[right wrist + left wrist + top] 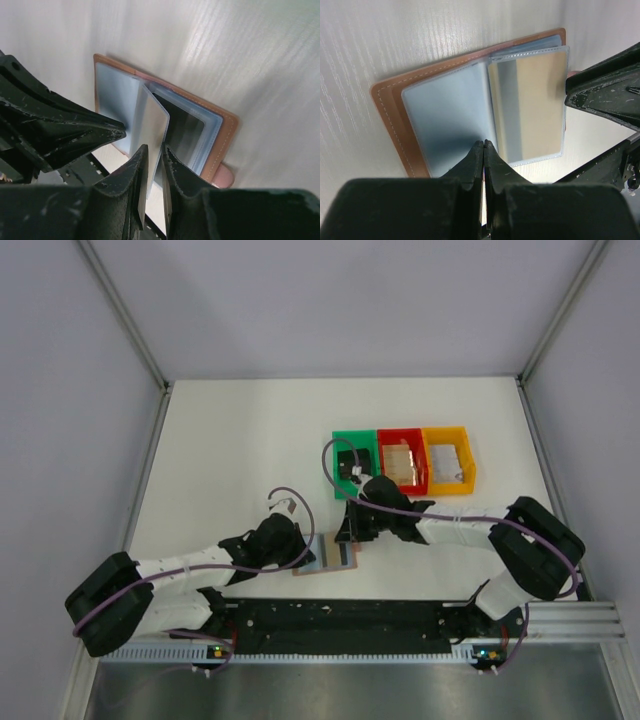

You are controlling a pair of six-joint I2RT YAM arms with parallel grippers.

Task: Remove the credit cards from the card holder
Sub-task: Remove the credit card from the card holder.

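The card holder point(325, 562) lies open near the table's front edge, with a brown leather border point(390, 105) and blue-grey clear sleeves. My left gripper point(484, 144) is shut, and its tips press on the holder's left sleeve by the spine. My right gripper point(155, 148) is closed on a raised sleeve page point(150, 120) that stands up between its fingers. A dark credit card point(182, 132) shows inside the sleeve behind that page. The holder's small tab point(222, 176) sticks out at its edge. In the top view, the left gripper point(305, 546) and the right gripper point(347, 540) flank the holder.
Green point(344, 440), red point(402, 436) and yellow point(447, 436) bins stand in a row behind the holder. The red one holds tan and clear flat items. The black base rail point(340, 615) runs just in front of the holder. Grey walls enclose the table.
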